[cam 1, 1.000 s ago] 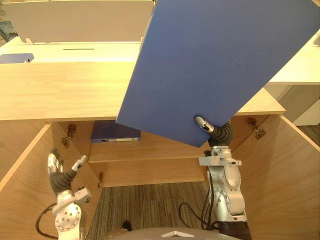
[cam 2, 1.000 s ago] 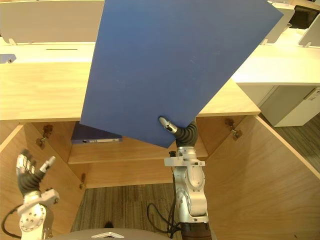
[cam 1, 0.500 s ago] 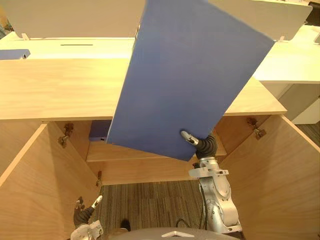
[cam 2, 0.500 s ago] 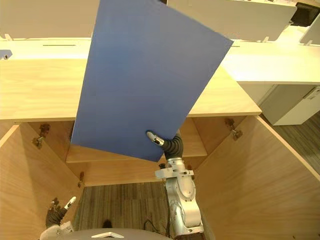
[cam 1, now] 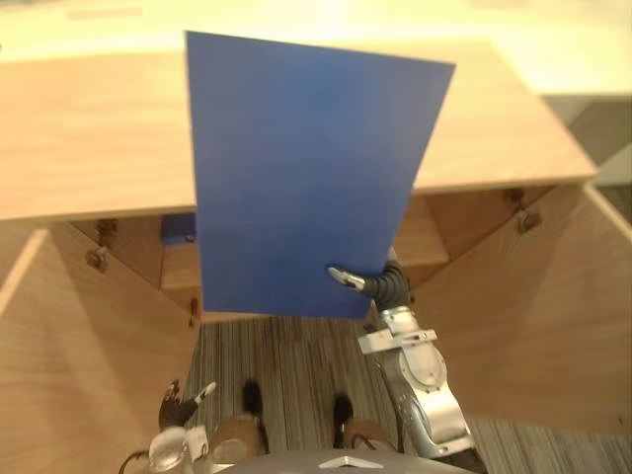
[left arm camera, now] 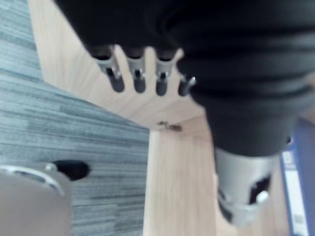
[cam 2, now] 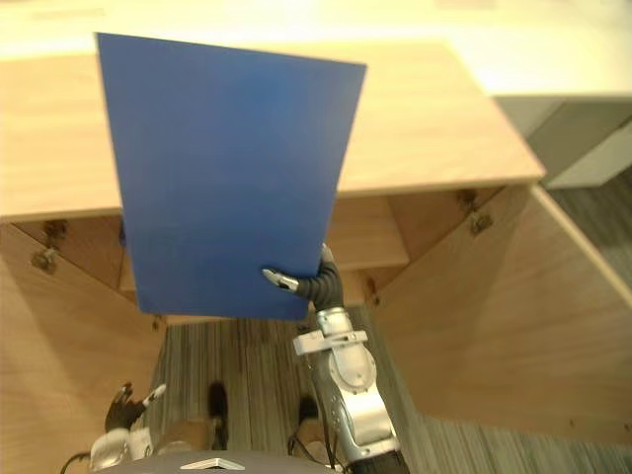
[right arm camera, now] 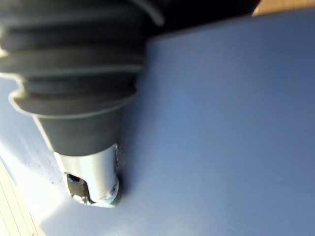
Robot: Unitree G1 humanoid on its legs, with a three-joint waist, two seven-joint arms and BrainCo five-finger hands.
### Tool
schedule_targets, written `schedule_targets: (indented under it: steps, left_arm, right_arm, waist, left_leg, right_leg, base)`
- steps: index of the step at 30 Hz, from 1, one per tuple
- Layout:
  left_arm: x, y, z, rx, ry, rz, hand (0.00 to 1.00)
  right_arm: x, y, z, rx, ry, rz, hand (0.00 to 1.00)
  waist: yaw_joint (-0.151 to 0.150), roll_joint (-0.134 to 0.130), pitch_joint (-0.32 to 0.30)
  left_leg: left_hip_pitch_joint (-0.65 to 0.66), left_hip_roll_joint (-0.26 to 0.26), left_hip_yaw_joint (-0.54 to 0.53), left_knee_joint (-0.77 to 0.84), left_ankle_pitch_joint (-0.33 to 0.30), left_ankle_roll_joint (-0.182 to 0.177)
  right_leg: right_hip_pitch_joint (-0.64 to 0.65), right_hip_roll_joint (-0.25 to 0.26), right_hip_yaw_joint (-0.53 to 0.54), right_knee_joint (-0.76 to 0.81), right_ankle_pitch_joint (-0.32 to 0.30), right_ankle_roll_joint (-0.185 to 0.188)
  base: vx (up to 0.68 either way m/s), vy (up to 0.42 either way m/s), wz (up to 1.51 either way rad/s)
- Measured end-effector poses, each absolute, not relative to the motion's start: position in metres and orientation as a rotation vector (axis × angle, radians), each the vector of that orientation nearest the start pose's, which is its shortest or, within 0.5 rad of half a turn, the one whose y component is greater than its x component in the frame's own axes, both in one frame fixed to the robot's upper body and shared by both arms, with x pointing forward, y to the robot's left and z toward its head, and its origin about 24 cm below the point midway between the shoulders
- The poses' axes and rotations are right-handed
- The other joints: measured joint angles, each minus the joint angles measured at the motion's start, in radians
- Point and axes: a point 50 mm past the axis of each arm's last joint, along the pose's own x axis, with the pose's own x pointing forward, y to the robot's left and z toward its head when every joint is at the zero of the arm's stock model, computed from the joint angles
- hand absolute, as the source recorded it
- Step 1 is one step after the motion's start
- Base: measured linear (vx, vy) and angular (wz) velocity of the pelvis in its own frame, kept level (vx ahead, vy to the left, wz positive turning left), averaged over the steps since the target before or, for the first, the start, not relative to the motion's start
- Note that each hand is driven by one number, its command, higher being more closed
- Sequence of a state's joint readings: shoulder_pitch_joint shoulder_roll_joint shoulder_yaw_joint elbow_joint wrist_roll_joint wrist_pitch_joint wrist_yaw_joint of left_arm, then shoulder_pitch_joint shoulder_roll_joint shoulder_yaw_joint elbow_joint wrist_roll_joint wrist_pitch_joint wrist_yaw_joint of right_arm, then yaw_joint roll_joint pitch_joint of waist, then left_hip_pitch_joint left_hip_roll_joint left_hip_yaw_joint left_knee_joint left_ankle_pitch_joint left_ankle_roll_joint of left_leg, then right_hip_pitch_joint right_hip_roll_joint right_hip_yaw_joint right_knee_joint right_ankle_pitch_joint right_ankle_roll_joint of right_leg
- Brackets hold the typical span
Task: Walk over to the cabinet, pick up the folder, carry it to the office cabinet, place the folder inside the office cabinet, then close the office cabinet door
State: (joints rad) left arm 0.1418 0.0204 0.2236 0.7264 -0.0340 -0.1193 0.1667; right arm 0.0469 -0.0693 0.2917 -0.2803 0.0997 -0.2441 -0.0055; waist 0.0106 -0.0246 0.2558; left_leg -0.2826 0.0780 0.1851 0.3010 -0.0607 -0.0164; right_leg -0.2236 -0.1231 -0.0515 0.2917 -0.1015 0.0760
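The right robot hand (cam 1: 361,282) is pinching the folder (cam 1: 306,168) upright, ready for the open cabinet (cam 1: 89,148); left robot hand (cam 1: 182,404) is hanging open.

Blocking most of the opening: big flat blue folder (cam 1: 306,168), pinched at its lower edge by the right hand (cam 1: 348,277). Boxed in by the swung-out doors of the light wood cabinet (cam 1: 89,148), left door (cam 1: 69,336) and right door (cam 1: 533,306). Free to pass over the grey striped carpet (cam 1: 296,360) in between. Bare right end on the wooden shelf (cam 1: 420,237), left end taken by a second blue folder (cam 1: 178,229). Left hand (cam 1: 183,403) low, near the left door.
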Motion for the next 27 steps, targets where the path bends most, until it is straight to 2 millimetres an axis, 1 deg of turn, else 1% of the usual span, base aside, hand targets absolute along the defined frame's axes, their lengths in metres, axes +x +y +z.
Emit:
schedule_targets:
  steps: [1, 2, 3, 4, 5, 7, 9, 11, 12, 13, 14, 16, 17, 18, 19, 20, 21, 22, 23, 24, 25, 26, 27]
  left_arm:
    - [0.148, 0.208, -0.118, -0.016, 0.706, 0.418, 0.0]
    - [0.153, 0.206, -0.116, -0.016, 0.688, 0.409, 0.0]
    - [0.162, 0.204, -0.111, -0.014, 0.659, 0.393, 0.0]
    - [0.165, 0.203, -0.109, -0.015, 0.646, 0.391, 0.0]
    - [0.171, 0.202, -0.105, -0.018, 0.62, 0.387, 0.0]
    - [0.177, 0.199, -0.101, -0.013, 0.597, 0.374, 0.0]
    - [0.181, 0.197, -0.097, -0.018, 0.57, 0.37, 0.0]
    - [0.187, 0.195, -0.093, -0.025, 0.546, 0.368, 0.0]
    - [0.191, 0.193, -0.089, -0.031, 0.526, 0.365, 0.0]
    - [0.194, 0.194, -0.085, -0.032, 0.502, 0.366, 0.0]
    - [0.197, 0.194, -0.083, -0.034, 0.49, 0.366, 0.0]
    - [0.208, 0.193, -0.073, -0.037, 0.435, 0.361, 0.0]
    - [0.212, 0.193, -0.069, -0.036, 0.417, 0.36, 0.0]
    - [0.216, 0.194, -0.064, -0.036, 0.388, 0.36, 0.0]
    - [0.222, 0.194, -0.056, -0.034, 0.35, 0.358, 0.0]
    - [0.224, 0.194, -0.052, -0.033, 0.331, 0.356, 0.0]
    - [0.227, 0.194, -0.038, -0.029, 0.266, 0.349, 0.0]
    - [0.226, 0.193, -0.02, -0.023, 0.184, 0.338, 0.0]
    - [0.224, 0.193, -0.012, -0.023, 0.143, 0.332, 0.0]
    - [0.218, 0.196, 0.003, -0.017, 0.074, 0.331, 0.0]
    - [0.21, 0.199, 0.013, -0.008, 0.027, 0.331, 0.0]
    - [0.207, 0.201, 0.016, -0.002, 0.012, 0.332, 0.0]
    - [0.202, 0.205, 0.021, 0.007, -0.006, 0.343, 0.0]
  right_arm:
    - [0.224, -0.088, 0.125, 0.104, -0.501, 0.303, 1.0]
    - [0.222, -0.086, 0.131, 0.101, -0.527, 0.306, 1.0]
    - [0.219, -0.082, 0.141, 0.096, -0.579, 0.323, 1.0]
    - [0.217, -0.08, 0.146, 0.094, -0.601, 0.333, 1.0]
    - [0.214, -0.078, 0.155, 0.083, -0.649, 0.343, 1.0]
    - [0.21, -0.079, 0.163, 0.049, -0.705, 0.34, 1.0]
    - [0.208, -0.077, 0.17, 0.027, -0.748, 0.334, 1.0]
    - [0.209, -0.077, 0.175, 0.01, -0.787, 0.325, 1.0]
    - [0.21, -0.076, 0.179, 0.002, -0.81, 0.312, 1.0]
    - [0.211, -0.076, 0.183, -0.012, -0.833, 0.299, 1.0]
    - [0.211, -0.076, 0.185, -0.014, -0.841, 0.294, 1.0]
    - [0.213, -0.076, 0.195, -0.032, -0.896, 0.266, 1.0]
    - [0.214, -0.076, 0.197, -0.037, -0.911, 0.26, 1.0]
    - [0.215, -0.077, 0.201, -0.053, -0.933, 0.245, 1.0]
    - [0.216, -0.079, 0.205, -0.075, -0.958, 0.225, 1.0]
    - [0.217, -0.08, 0.207, -0.083, -0.968, 0.217, 1.0]
    - [0.215, -0.08, 0.209, -0.107, -0.999, 0.215, 1.0]
    - [0.214, -0.085, 0.213, -0.134, -1.025, 0.195, 1.0]
    - [0.213, -0.087, 0.215, -0.147, -1.037, 0.181, 1.0]
    - [0.214, -0.092, 0.217, -0.184, -1.054, 0.147, 1.0]
    - [0.214, -0.096, 0.218, -0.218, -1.063, 0.138, 1.0]
    - [0.215, -0.098, 0.217, -0.243, -1.066, 0.13, 1.0]
    - [0.216, -0.101, 0.217, -0.289, -1.069, 0.118, 1.0]
  waist:
    - [0.005, 0.014, 0.018]
    - [0.006, 0.018, 0.025]
    - [0.006, 0.024, 0.04]
    - [0.006, 0.025, 0.043]
    - [0.011, 0.027, 0.046]
    - [0.017, 0.034, 0.054]
    - [0.017, 0.038, 0.063]
    - [0.021, 0.044, 0.068]
    - [0.025, 0.048, 0.073]
    - [0.035, 0.051, 0.076]
    - [0.04, 0.052, 0.077]
    - [0.047, 0.058, 0.105]
    - [0.048, 0.058, 0.114]
    - [0.049, 0.058, 0.116]
    - [0.052, 0.063, 0.137]
    - [0.051, 0.064, 0.145]
    - [0.051, 0.067, 0.157]
    - [0.057, 0.069, 0.166]
    - [0.063, 0.07, 0.174]
    - [0.075, 0.073, 0.187]
    - [0.082, 0.085, 0.2]
    - [0.086, 0.086, 0.202]
    - [0.096, 0.086, 0.203]
  left_leg:
    - [-0.08, 0.021, 0.006, 0.099, -0.04, 0.002]
    - [-0.115, 0.028, 0.006, 0.141, -0.056, 0.004]
    - [-0.174, 0.039, 0.005, 0.214, -0.087, 0.005]
    - [-0.202, 0.045, 0.004, 0.246, -0.104, 0.004]
    - [-0.264, 0.061, 0.003, 0.329, -0.145, -0.003]
    - [-0.323, 0.075, 0.001, 0.401, -0.181, 0.0]
    - [-0.378, 0.084, -0.003, 0.45, -0.195, 0.001]
    - [-0.442, 0.094, -0.01, 0.5, -0.205, -0.006]
    - [-0.484, 0.102, -0.013, 0.537, -0.216, -0.006]
    - [-0.522, 0.113, -0.014, 0.575, -0.225, 0.002]
    - [-0.541, 0.116, -0.015, 0.593, -0.229, 0.003]
    - [-0.594, 0.124, -0.021, 0.659, -0.252, 0.003]
    - [-0.609, 0.124, -0.021, 0.674, -0.256, 0.004]
    - [-0.65, 0.126, -0.023, 0.703, -0.266, 0.004]
    - [-0.679, 0.129, -0.028, 0.731, -0.273, 0.004]
    - [-0.696, 0.129, -0.031, 0.744, -0.276, 0.004]
    - [-0.732, 0.128, -0.042, 0.771, -0.281, 0.003]
    - [-0.768, 0.127, -0.051, 0.796, -0.286, 0.002]
    - [-0.781, 0.127, -0.055, 0.806, -0.288, 0.001]
    - [-0.805, 0.125, -0.063, 0.823, -0.291, -0.001]
    - [-0.825, 0.121, -0.075, 0.835, -0.293, -0.006]
    - [-0.835, 0.12, -0.076, 0.837, -0.294, -0.007]
    - [-0.852, 0.117, -0.075, 0.838, -0.292, -0.008]
  right_leg:
    - [-0.082, 0.006, 0.012, 0.086, -0.029, 0.005]
    - [-0.118, 0.006, 0.015, 0.127, -0.045, 0.007]
    - [-0.182, 0.005, 0.02, 0.201, -0.078, 0.007]
    - [-0.212, 0.005, 0.024, 0.238, -0.094, 0.008]
    - [-0.281, 0.006, 0.035, 0.324, -0.132, 0.005]
    - [-0.342, 0.006, 0.039, 0.399, -0.167, -0.003]
    - [-0.398, 0.007, 0.04, 0.448, -0.182, -0.004]
    - [-0.461, 0.009, 0.041, 0.495, -0.194, -0.006]
    - [-0.501, 0.012, 0.041, 0.53, -0.204, -0.006]
    - [-0.542, 0.017, 0.046, 0.564, -0.212, -0.004]
    - [-0.561, 0.018, 0.048, 0.583, -0.216, 0.0]
    - [-0.619, 0.021, 0.057, 0.657, -0.237, 0.006]
    - [-0.635, 0.02, 0.06, 0.675, -0.244, 0.007]
    - [-0.68, 0.02, 0.065, 0.709, -0.254, 0.008]
    - [-0.71, 0.02, 0.069, 0.742, -0.264, 0.009]
    - [-0.725, 0.02, 0.069, 0.756, -0.269, 0.009]
    - [-0.759, 0.018, 0.067, 0.788, -0.279, 0.008]
    - [-0.791, 0.016, 0.065, 0.816, -0.289, 0.007]
    - [-0.803, 0.015, 0.065, 0.829, -0.293, 0.006]
    - [-0.825, 0.012, 0.063, 0.851, -0.302, 0.004]
    - [-0.838, 0.007, 0.054, 0.865, -0.309, 0.004]
    - [-0.847, 0.005, 0.053, 0.87, -0.311, 0.005]
    - [-0.866, 0.004, 0.053, 0.877, -0.312, 0.005]
  base:
    - [-0.14, 0.028, -0.25]
    - [-0.18, 0.044, -0.19]
    - [-0.14, 0.036, -0.08]
    - [-0.19, 0.048, -0.13]
    - [-0.15, 0.036, -0.14]
    - [-0.12, 0.025, -0.11]
    - [-0.09, 0.013, -0.06]
    - [-0.07, 0.0, -0.04]
    - [-0.07, -0.007, -0.08]
    - [-0.08, -0.012, -0.1]
    - [-0.06, -0.017, -0.13]
    - [-0.05, -0.018, -0.06]
    - [-0.07, -0.023, -0.01]
    - [-0.08, -0.027, -0.01]
    - [-0.09, -0.029, 0.0]
    - [-0.09, -0.036, 0.05]
    - [-0.09, -0.048, 0.12]
    - [-0.1, -0.067, 0.13]
    - [-0.08, -0.064, 0.14]
    - [-0.09, -0.087, 0.17]
    - [-0.06, -0.06, 0.19]
    - [-0.07, -0.079, 0.17]
    - [-0.05, -0.068, 0.09]
